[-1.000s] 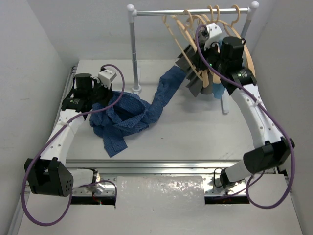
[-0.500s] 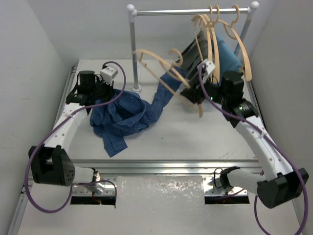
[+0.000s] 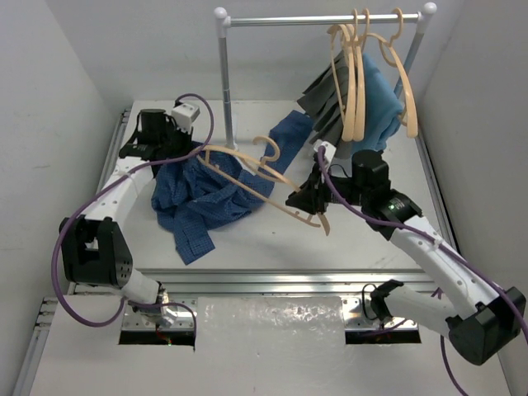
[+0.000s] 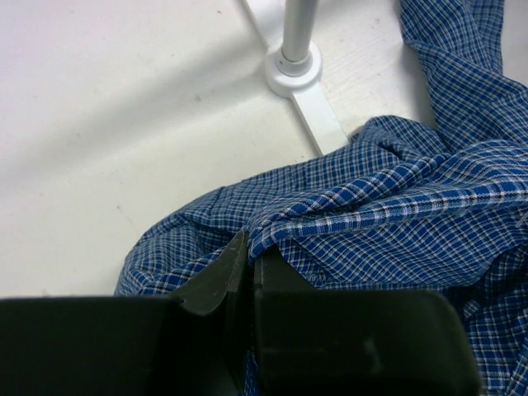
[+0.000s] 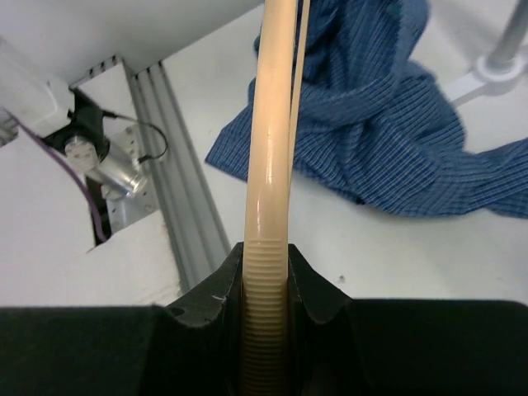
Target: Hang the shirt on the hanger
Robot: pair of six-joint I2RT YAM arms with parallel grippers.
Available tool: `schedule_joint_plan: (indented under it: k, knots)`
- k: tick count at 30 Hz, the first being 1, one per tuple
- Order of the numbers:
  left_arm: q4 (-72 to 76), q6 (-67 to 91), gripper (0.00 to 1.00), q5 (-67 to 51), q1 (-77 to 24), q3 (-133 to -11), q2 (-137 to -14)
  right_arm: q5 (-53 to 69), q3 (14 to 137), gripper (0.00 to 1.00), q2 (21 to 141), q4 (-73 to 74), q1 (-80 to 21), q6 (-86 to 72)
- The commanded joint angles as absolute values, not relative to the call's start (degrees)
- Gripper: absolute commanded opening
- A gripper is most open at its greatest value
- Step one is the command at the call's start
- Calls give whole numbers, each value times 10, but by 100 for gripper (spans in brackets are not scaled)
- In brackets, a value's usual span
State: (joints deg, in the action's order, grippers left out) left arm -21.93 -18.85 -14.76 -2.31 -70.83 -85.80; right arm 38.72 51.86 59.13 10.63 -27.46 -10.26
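The shirt [image 3: 206, 194] lies crumpled on the left half of the table [image 3: 272, 243]. One strip of it runs away to the far right, towards the foot of the clothes rack [image 3: 322, 18]. The left gripper [image 4: 247, 247] sits at the far left edge of the heap, its jaws together and pinching a fold of the checked cloth. Just beyond that fold the rack's left post stands in its white base [image 4: 295, 62].

The hanger [image 5: 268, 148] is off the rail and held low over the middle of the table. It is tilted, and its far end reaches across the shirt to near the left gripper. The right gripper [image 5: 268, 264] has its jaws clamped on the ribbed end of one hanger arm, to the right of the cloth.

At the far right, more hangers [image 3: 355, 74] hang from the rail. Beside them hang a light blue garment [image 3: 384, 91] and a grey garment [image 3: 326, 95].
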Motion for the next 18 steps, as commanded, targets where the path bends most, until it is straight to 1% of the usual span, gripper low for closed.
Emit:
schedule_joint_plan:
  k: [1, 5, 8, 10, 14, 16, 17, 18]
  knots:
    - [-189, -183, 1, -138, -22, -730, -844, 388, 505, 0, 608, 79, -297, -91]
    - [-195, -192, 2, -138, -22, -722, -830, 349, 504, 0, 629, 81, -301, -84]
    - [-194, -199, 4, -146, -22, -708, -818, 345, 506, 0, 642, 79, -301, -76]
    - [-195, -200, 8, -150, -22, -702, -812, 345, 507, 0, 665, 78, -305, -80]
    - [-197, -202, 21, -158, -22, -697, -806, 341, 497, 0, 694, 46, -313, -87]
    - [-206, -206, 23, -171, -22, -696, -804, 339, 495, 0, 710, 29, -316, -98]
    - [-210, -207, 27, -176, -23, -694, -804, 342, 496, 0, 717, 18, -316, -101]
    - [-215, -209, 29, -181, -23, -693, -804, 343, 502, 0, 726, 14, -318, -105]
